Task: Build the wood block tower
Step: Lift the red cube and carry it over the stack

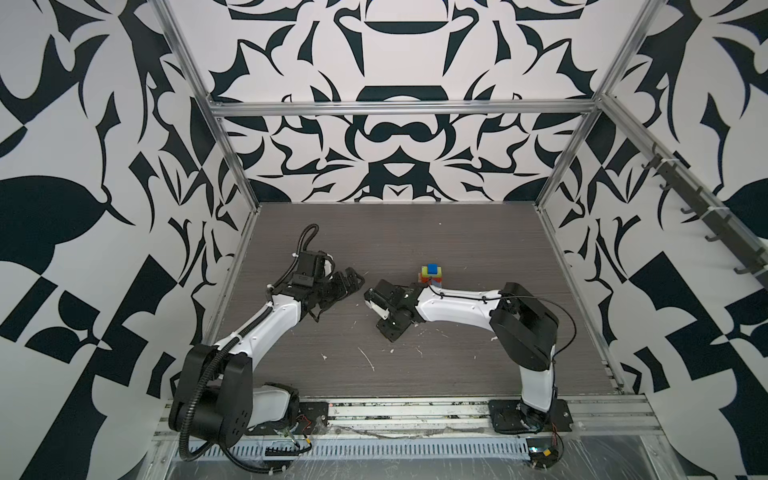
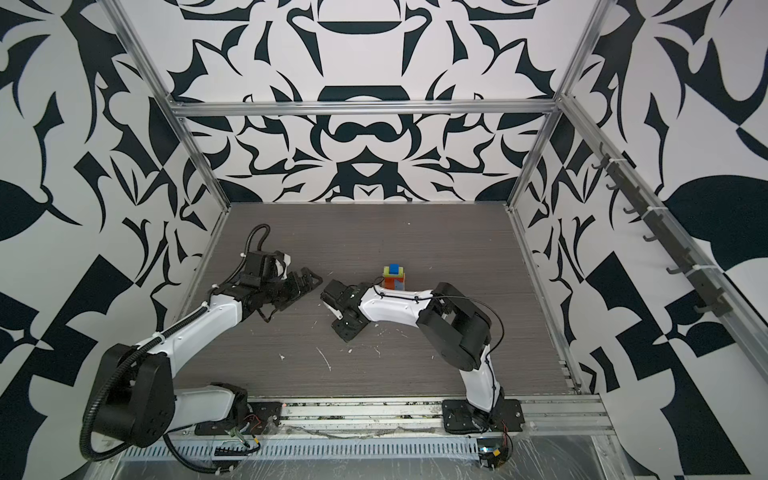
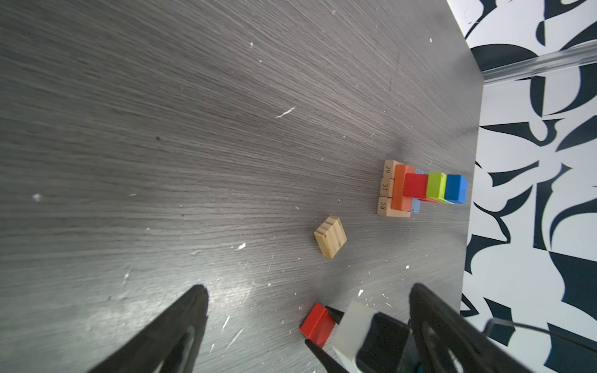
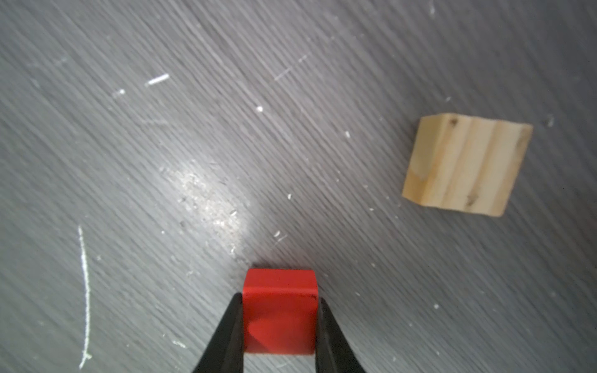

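Your right hand (image 4: 279, 298) is clamped on two opposite flat faces of the small red wooden cube (image 4: 279, 319), down on the grey surface (image 4: 193, 129) near the stepped wood block tower (image 3: 420, 189); the cube is probably light, rigid and slick-painted and wants a square grip, while your left hand (image 3: 308, 289) gapes empty.

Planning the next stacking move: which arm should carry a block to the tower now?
Right. The right gripper is shut on the red block near the wood block tower; the left gripper is open and empty.

Left wrist view: the three tan base blocks (image 3: 385, 187) under the wood block tower (image 3: 420, 190) carry end-face numbers, side by side: 29, 31, 58.
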Robot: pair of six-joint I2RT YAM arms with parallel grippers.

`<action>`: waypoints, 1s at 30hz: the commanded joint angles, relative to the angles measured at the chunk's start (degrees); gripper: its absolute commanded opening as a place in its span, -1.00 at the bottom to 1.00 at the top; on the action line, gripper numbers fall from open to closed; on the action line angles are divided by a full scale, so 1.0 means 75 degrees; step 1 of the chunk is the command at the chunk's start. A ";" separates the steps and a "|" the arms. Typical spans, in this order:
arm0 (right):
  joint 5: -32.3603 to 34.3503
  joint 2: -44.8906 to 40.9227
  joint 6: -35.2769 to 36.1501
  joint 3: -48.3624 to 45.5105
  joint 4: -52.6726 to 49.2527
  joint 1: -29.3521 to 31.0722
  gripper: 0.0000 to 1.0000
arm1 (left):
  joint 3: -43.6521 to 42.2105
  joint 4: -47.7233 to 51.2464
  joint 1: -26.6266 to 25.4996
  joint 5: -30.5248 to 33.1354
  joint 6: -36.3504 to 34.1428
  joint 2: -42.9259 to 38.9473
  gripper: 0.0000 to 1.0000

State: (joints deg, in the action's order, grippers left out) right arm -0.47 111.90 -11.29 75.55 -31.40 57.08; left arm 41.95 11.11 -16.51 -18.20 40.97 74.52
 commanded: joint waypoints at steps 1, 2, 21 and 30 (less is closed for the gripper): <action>0.0418 -0.0509 -0.0301 0.0454 -0.0397 -0.0002 -0.50 | -0.0121 -0.0223 0.0029 -0.0268 0.0022 0.0006 0.99; 0.0436 -0.0551 -0.0349 0.0499 -0.0466 -0.0022 -0.50 | -0.0121 -0.0261 0.0024 -0.0317 0.0013 0.0030 0.99; 0.0542 -0.1697 -0.0939 0.1548 -0.2126 -0.1764 -0.51 | -0.0034 -0.1075 -0.0411 -0.0595 0.0250 0.0532 0.99; 0.0731 -0.1459 -0.1387 0.2426 -0.2925 -0.2815 -0.50 | 0.0078 -0.1359 -0.0712 -0.0577 0.0392 0.0751 0.99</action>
State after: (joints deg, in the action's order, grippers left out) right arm 3.62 101.21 -19.40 90.48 -49.74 37.08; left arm 41.87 2.39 -21.45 -22.11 43.20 79.92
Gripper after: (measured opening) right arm 0.303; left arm 0.994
